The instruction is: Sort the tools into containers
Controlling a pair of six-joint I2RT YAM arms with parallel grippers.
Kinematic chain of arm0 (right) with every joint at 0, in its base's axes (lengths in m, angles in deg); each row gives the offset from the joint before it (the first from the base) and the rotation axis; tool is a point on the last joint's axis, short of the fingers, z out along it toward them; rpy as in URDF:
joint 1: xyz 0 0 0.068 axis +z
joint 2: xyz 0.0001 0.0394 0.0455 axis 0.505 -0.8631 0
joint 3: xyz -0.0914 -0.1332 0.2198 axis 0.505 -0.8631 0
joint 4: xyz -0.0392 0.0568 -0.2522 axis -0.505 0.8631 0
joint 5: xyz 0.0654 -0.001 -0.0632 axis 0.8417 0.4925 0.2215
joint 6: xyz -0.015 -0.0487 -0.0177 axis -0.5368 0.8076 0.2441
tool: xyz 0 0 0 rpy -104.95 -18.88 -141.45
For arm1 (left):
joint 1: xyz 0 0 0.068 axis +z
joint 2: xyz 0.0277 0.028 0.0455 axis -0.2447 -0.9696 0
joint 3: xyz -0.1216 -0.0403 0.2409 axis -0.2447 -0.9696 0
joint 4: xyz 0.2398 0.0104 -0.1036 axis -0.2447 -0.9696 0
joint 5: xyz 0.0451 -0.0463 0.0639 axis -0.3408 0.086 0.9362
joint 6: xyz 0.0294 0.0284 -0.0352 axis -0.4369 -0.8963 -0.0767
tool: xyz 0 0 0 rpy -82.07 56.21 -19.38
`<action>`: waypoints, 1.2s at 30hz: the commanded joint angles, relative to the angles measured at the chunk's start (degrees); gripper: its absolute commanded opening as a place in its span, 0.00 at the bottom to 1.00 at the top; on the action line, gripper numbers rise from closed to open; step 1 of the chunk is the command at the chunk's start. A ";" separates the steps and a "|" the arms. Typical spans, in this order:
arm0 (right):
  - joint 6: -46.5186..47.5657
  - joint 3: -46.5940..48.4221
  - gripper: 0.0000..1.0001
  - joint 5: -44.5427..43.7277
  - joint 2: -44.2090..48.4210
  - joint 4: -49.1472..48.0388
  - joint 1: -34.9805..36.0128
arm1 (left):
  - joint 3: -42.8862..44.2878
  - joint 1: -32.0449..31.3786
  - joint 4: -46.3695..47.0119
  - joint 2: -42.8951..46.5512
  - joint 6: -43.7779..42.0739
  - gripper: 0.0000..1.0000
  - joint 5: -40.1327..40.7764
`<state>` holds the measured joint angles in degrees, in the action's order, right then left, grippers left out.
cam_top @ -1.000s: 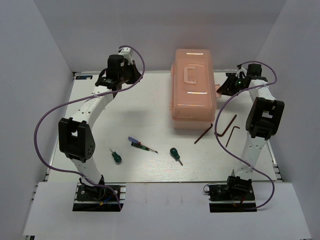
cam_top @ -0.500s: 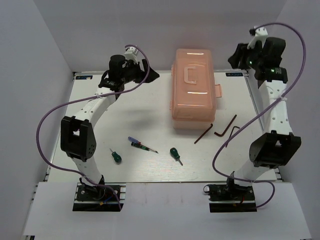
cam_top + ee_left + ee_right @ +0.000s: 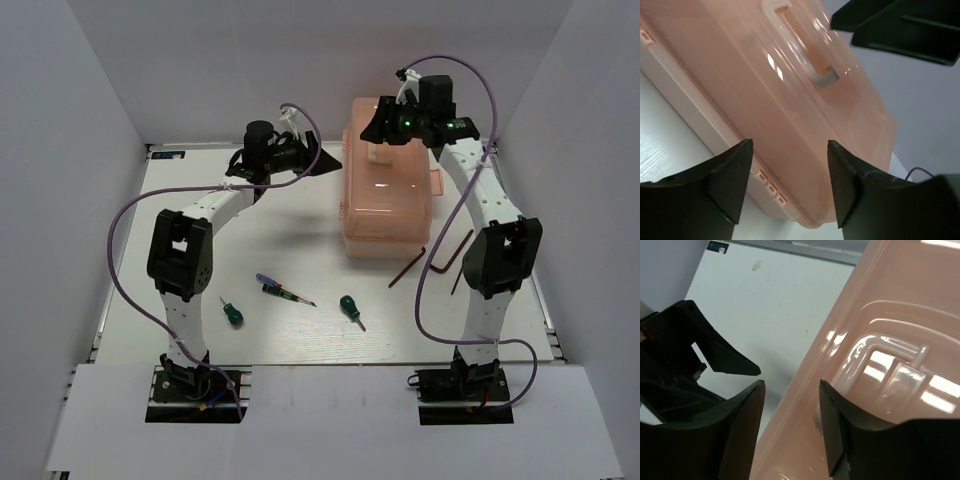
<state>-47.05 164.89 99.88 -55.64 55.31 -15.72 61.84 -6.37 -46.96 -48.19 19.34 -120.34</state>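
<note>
1. White desk [image 3: 300,215] inside a pale, walled enclosure, seen from above; two arms bolted at its near edge.
2. Peach-pink toolbox [image 3: 388,200] sits far centre-right on the desk, lid shut, latch [image 3: 437,182] on its right side.
3. Change vs. 1 s ago: both arms have swung inward toward the box.
4. The right gripper [image 3: 383,130] was out by the latch, then raised high at far right. It now hovers over the lid handle [image 3: 900,371], jaws apart, nothing held.
5. The left gripper [image 3: 330,160] has come from the far-left area to just beside the box's left wall, jaws apart, empty. Its wrist view shows the box side btwn the fingers; contact can't be told.
6. Tools haven't moved; all lie on the desk in front of the box.
7. Green-handled screwdrivers [image 3: 232,313] [image 3: 350,307] flank a blue-handled screwdriver and a dark green-and-black one. Hex keys [image 3: 407,267] [image 3: 455,252] lie near the box's front-right corner, one partly behind the right arm.
8. Meaning: nothing sorted yet. Arms look set to open the box first, prob. one steadying and one lifting the lid. Whether the latch is undone can't be told, and the compartments stay hidden while the lid is shut.
</note>
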 commanded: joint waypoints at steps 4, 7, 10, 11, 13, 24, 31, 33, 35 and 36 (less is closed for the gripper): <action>-3.76 2.14 0.59 -13.12 -0.47 0.29 4.20 | 4.53 -1.26 0.95 -1.27 -0.15 0.76 -2.68; -4.28 1.62 0.59 -18.64 -0.39 1.95 5.42 | 6.11 -1.88 0.42 -2.86 -0.76 0.77 -2.15; -4.55 1.18 0.59 -24.01 -0.38 3.98 6.48 | 7.78 -2.49 -0.19 -4.35 -1.28 0.77 -2.15; -4.46 0.39 0.61 -24.20 -0.47 4.24 6.83 | 8.39 -2.49 -0.19 -4.96 -1.29 0.77 -2.15; -4.20 0.21 0.61 -27.80 -0.21 4.24 7.10 | 8.40 -3.11 -0.19 -4.97 -1.29 0.77 -1.54; -6.48 -0.93 0.61 -27.02 -3.19 6.09 6.31 | 11.47 -5.21 -3.44 -7.25 -2.95 0.77 0.14; -11.04 -0.84 0.61 -20.18 -5.13 7.15 5.52 | 13.40 -5.74 -5.37 -8.30 -4.01 0.75 0.66; -12.62 -1.19 0.57 -16.67 -5.31 7.06 5.34 | 14.10 -5.74 -5.99 -8.83 -4.01 0.74 0.66; -13.51 -1.99 0.52 -14.55 -4.78 6.09 4.64 | 14.64 -5.74 -6.69 -9.44 -4.01 0.74 0.66; -14.47 -2.07 0.47 -11.67 -4.60 5.74 4.46 | 15.16 -5.74 -6.70 -9.45 -4.01 0.73 0.66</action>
<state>-57.49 163.93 80.08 -58.99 59.96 -10.93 74.41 -11.38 -52.52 -57.46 16.20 -119.55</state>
